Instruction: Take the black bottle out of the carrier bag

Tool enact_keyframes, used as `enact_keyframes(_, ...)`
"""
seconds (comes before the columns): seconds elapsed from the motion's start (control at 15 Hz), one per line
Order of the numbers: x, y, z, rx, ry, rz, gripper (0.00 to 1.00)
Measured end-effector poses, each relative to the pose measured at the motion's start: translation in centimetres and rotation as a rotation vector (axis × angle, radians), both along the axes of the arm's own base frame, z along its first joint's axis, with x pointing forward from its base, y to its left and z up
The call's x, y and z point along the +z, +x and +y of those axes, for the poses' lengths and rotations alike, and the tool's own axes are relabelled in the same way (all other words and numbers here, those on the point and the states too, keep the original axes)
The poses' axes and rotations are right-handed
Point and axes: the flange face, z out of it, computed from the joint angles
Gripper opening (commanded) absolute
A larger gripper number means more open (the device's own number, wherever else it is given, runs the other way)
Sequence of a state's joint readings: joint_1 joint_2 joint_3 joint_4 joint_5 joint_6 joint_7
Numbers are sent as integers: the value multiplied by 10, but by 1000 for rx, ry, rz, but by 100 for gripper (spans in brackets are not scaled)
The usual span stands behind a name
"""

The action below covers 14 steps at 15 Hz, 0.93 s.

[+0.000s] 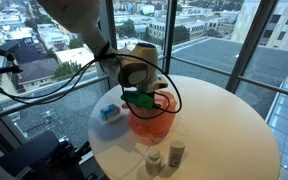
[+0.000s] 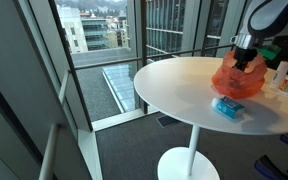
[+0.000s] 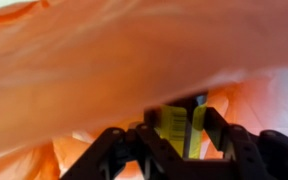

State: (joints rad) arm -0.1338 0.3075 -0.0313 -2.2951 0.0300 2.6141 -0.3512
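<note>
The orange carrier bag [image 1: 154, 124] stands on the round white table [image 1: 224, 120]; it also shows in the other exterior view [image 2: 239, 82]. My gripper [image 1: 142, 100] reaches down into the bag's mouth, as both exterior views show [image 2: 246, 62]. In the wrist view the bag's orange film [image 3: 94, 60] fills the frame. My gripper's black fingers [image 3: 181, 128] sit on either side of a dark bottle with a yellow barcode label [image 3: 176, 124] and are closing on it. The rest of the bottle is hidden by the bag.
A small blue box [image 1: 109, 113] lies on the table beside the bag, also seen in an exterior view [image 2: 228, 107]. Two white bottles [image 1: 154, 160] [image 1: 176, 153] stand near the table's edge. Tall windows and a railing surround the table.
</note>
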Motion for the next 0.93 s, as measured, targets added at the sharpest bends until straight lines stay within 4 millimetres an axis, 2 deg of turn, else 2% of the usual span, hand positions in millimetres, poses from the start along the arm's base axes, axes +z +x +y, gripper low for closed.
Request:
enact_keyframes(0.53, 1, 0, -1, -5, -1, -2, 27)
enact_keyframes(0.8, 4, -3, -9, -25, -8, 15, 27)
enact_keyframes(0.93, 12, -5, -16, -39, -16, 24, 27)
